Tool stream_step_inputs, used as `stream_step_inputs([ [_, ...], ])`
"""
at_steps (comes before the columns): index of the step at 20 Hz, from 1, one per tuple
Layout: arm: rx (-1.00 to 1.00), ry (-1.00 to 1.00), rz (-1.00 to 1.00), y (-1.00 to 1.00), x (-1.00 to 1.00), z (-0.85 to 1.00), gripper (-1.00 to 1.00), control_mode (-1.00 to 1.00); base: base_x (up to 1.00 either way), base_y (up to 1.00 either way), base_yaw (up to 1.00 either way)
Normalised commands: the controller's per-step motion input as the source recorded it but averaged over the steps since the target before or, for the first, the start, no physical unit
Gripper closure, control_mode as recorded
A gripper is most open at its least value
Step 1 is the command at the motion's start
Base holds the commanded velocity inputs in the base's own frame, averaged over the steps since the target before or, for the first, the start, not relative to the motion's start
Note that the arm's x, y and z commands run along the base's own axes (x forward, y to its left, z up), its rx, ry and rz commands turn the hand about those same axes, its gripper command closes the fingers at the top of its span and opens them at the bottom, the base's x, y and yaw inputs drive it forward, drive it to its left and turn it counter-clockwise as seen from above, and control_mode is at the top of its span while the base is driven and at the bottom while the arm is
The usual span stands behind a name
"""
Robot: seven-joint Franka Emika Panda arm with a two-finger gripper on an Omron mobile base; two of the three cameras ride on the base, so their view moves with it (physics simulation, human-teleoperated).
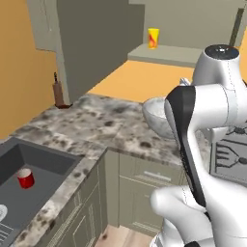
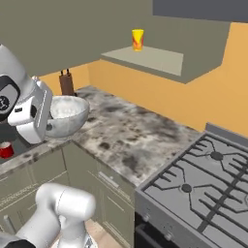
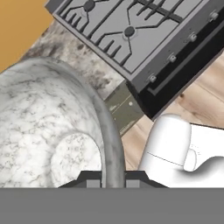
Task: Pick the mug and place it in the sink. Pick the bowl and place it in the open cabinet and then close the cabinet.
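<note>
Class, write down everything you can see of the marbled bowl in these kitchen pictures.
The bowl is large, wide and round, grey-white marbled and shiny like glazed ceramic, with a thick rim and a flat round patch at its bottom. Nothing is visible inside it. In the hand view the gripper is shut on its rim, one fingertip inside the wall and one outside. From the right base view it sits roughly upright at the counter's front edge; whether it rests on the stone or is lifted clear, I cannot tell.
</note>
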Motion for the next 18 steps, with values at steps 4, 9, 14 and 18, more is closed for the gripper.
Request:
stream_step_inputs([
  [4,0.00,0.00,0.00,0.00,0.00,0.00,1.00,1.00,0.58,0.53,-0.06],
  [9,0.00,0.00,0.00,0.00,0.00,0.00,1.00,1.00,0.23,-0.72,0.00],
  [14,0.00,0.00,0.00,0.00,0.00,0.00,1.00,1.00,0.00,-0.48,0.00],
  [18,0.00,0.00,0.00,0.00,0.00,0.00,1.00,1.00,0.19,-0.04,0.00],
])
